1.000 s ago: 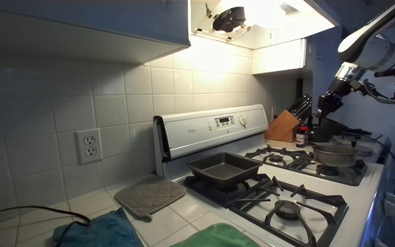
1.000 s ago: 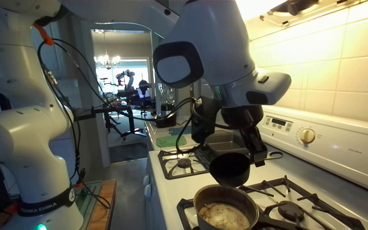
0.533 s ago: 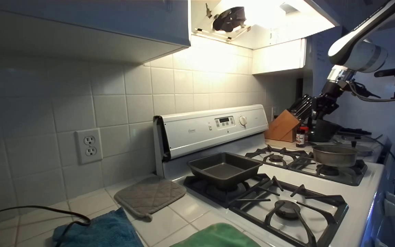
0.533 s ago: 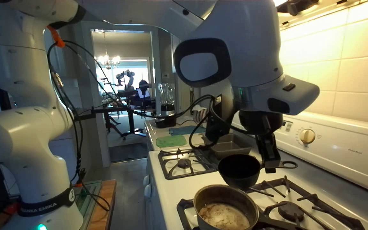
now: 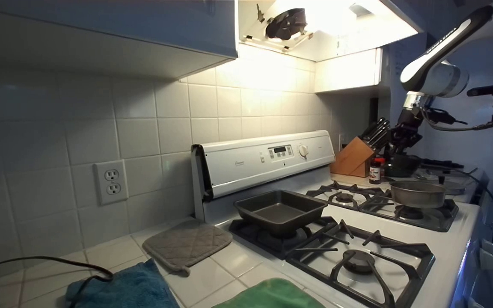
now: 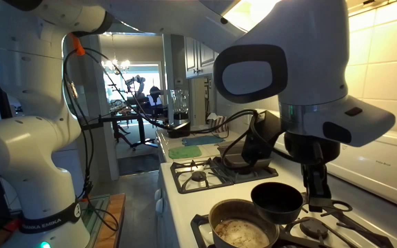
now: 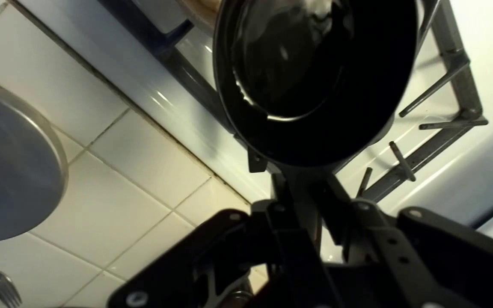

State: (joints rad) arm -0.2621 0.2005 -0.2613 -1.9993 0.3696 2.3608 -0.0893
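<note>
Inside, the black pot [image 7: 315, 81] gleams only in wrist view.

You have room over the stove [image 6: 202, 199] toward the square pan [image 5: 280, 209], but the dirty pot [image 6: 241, 230] stands close beside your black pot [image 6: 277, 203].

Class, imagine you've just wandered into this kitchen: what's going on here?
A robot arm is holding a small black pot, its jaws closed on the handle. The pot is over the stove, close to a stained pan that stands there; I cannot tell whether the two touch. A dark baking pan sits elsewhere on the stove.
</note>
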